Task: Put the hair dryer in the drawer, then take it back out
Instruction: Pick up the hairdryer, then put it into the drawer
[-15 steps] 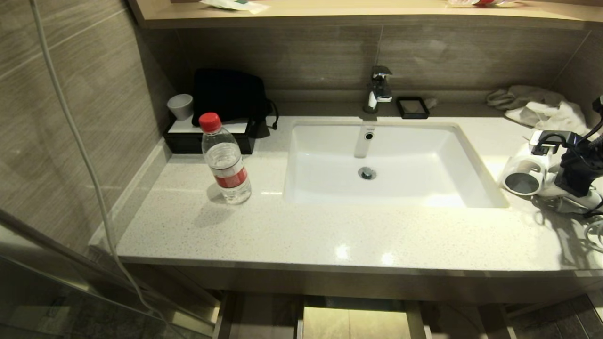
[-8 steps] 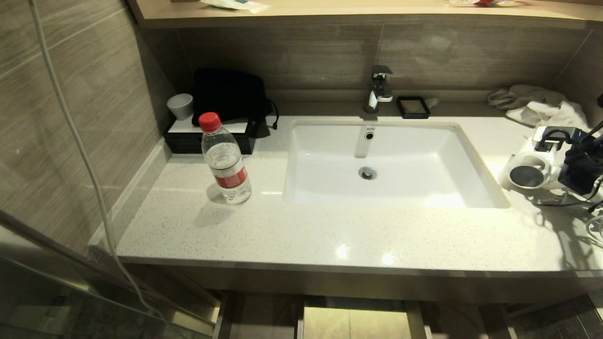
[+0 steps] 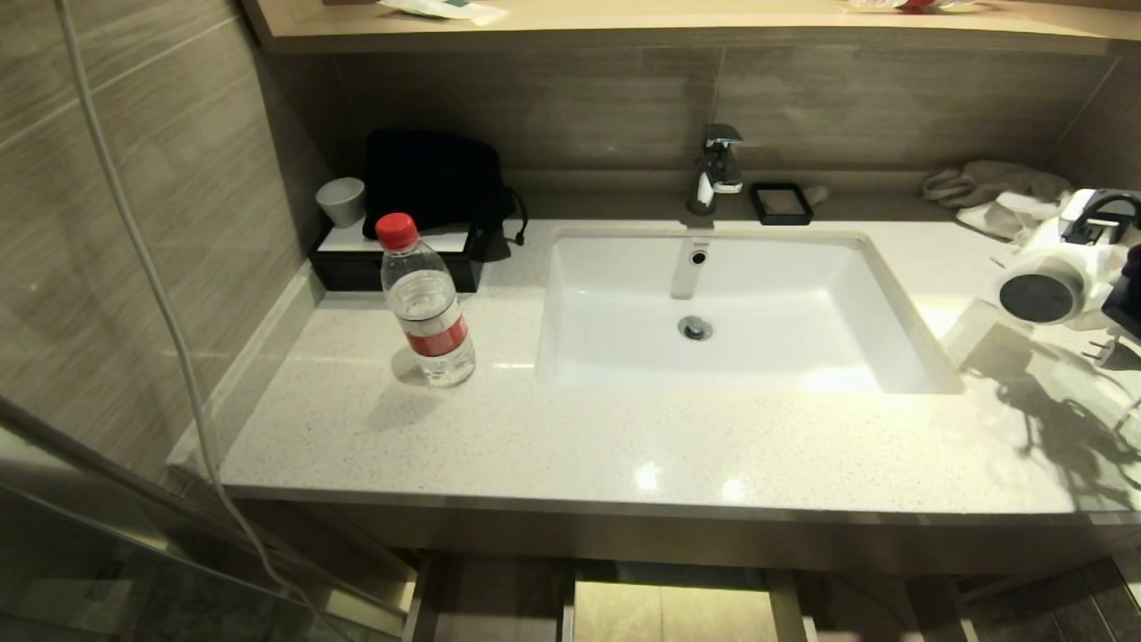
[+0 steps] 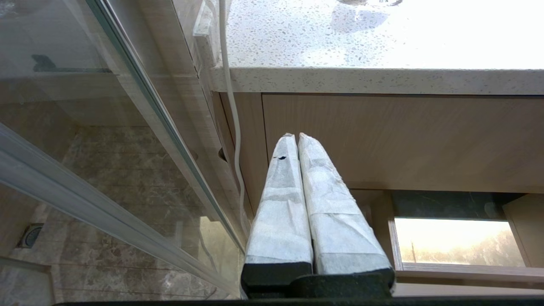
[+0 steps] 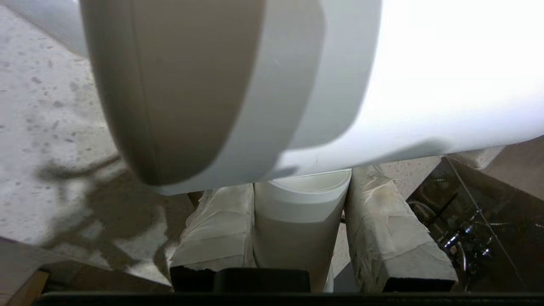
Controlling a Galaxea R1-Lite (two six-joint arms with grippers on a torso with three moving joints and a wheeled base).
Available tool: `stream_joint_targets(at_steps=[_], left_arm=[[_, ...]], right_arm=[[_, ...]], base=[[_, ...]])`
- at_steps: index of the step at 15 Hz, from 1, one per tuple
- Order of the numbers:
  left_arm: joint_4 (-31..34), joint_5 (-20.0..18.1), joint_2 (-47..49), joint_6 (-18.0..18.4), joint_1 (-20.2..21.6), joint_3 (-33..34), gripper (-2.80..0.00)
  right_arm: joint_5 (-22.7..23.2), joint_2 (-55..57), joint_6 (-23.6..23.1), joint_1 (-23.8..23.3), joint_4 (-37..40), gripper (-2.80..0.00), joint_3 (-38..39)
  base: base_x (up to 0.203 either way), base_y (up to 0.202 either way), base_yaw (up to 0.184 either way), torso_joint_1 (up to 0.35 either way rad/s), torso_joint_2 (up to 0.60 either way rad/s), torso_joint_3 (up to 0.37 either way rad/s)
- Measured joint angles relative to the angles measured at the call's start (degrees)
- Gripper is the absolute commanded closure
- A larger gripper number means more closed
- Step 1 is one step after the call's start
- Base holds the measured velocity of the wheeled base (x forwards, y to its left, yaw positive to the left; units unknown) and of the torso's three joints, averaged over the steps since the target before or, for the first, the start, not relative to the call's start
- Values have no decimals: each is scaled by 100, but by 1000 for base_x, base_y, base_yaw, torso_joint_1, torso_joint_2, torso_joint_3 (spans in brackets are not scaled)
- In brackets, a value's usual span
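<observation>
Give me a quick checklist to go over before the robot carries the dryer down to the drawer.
1. Grip: right hand is closed on the dryer by its handle, fingers on both sides. Ok.
2. Dryer clear of the counter: it hangs above its own shadow. Ok.
3. Cord and plug: a plug shows at the head view's right edge; the rest of the cord runs out of sight. Cannot tell.
4. Drawer open: only cabinet parts show below the counter edge. Cannot tell.
5. Bottle in the way: it stands far left of the sink. Ok.
6. Left hand: shut, in front of the counter, above the height of its top. Ok.
</observation>
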Motion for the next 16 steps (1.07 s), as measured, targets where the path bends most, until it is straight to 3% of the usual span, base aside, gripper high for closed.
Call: stream_joint_targets(at_steps=[4,9,13,16], left_arm=[[0,-2,0,-2,0,0,0],[0,0,0,2,0,2,0],[0,0,0,2,0,2,0],[0,0,0,2,0,2,0]], right_arm=[[2,-950,245,8,2,0,792],[-13,-2258,1038,124,-47,0,1995],[-450,-3011,2028,223,-57,0,2593],[-523,-3258,2652,257,-71,0,2711]], base=[[0,0,0,0,0,0],[0,0,0,0,0,0],[0,0,0,0,0,0],[0,0,0,0,0,0]])
